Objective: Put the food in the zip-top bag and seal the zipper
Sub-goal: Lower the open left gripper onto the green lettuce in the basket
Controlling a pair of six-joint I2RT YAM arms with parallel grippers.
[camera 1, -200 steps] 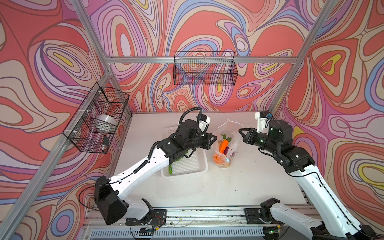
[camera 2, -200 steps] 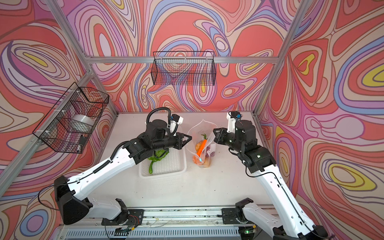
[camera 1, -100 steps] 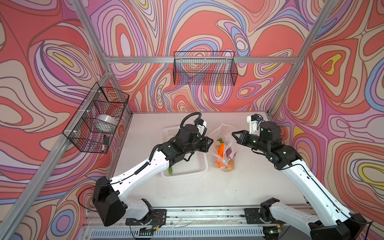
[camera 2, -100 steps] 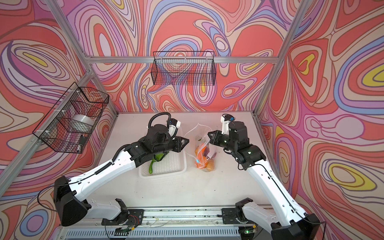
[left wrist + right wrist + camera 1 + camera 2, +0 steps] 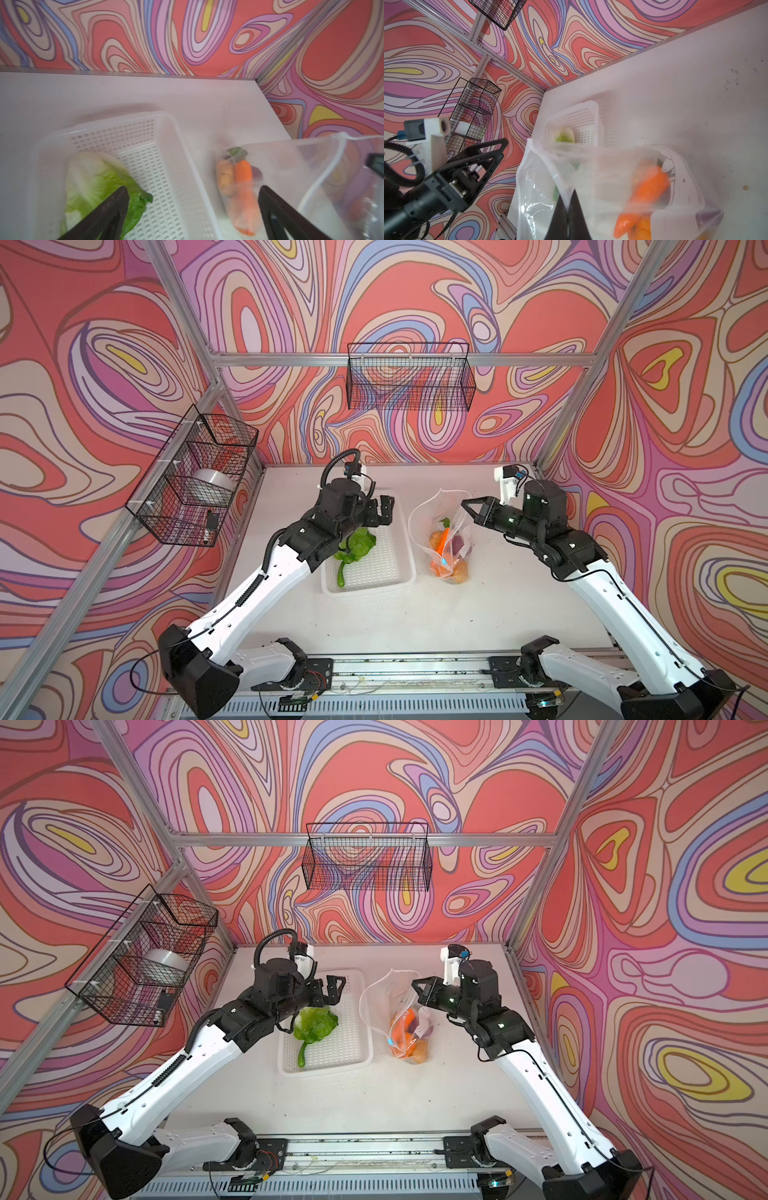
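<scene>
Already we see carrot [image 5: 443,541] bagged; lettuce [image 5: 360,543] waits at nine o'clock; left jaws released, right jaws gripping the bag [image 5: 417,522].

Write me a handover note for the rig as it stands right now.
Left gripper: open, empty, above the white basket.
Right gripper: shut on the zip-top bag rim, holding the mouth open.
Done: carrot and purple onion in the bag, with other orange pieces.
To do: lettuce and green pepper lie in the basket; bag them, then close the zipper.
</scene>
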